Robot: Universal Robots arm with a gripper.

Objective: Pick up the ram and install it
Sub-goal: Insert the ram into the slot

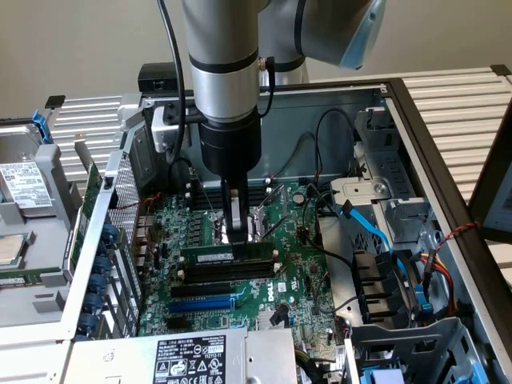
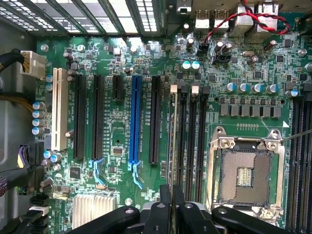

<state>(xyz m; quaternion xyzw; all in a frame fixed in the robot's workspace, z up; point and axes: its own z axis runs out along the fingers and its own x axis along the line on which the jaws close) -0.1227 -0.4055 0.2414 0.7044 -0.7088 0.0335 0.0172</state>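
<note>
The ram (image 1: 210, 254), a thin green stick with black chips, stands on edge along the black memory slot nearest the blue expansion slot on the motherboard. My gripper (image 1: 237, 238) reaches straight down from above and is shut on the stick's upper edge near its middle. In the wrist view the ram (image 2: 171, 141) appears edge-on as a thin pale line running away from the gripper (image 2: 171, 210), lined up with the slot beside the other memory slots (image 2: 191, 141). Whether it is pressed fully into the slot I cannot tell.
A long blue expansion slot (image 2: 135, 119) and black slots lie beside the memory slots. The CPU socket (image 2: 245, 175) is on the other side. Blue cables (image 1: 376, 232) and drive bays fill the exterior view's right; a labelled power supply (image 1: 188, 358) sits in front.
</note>
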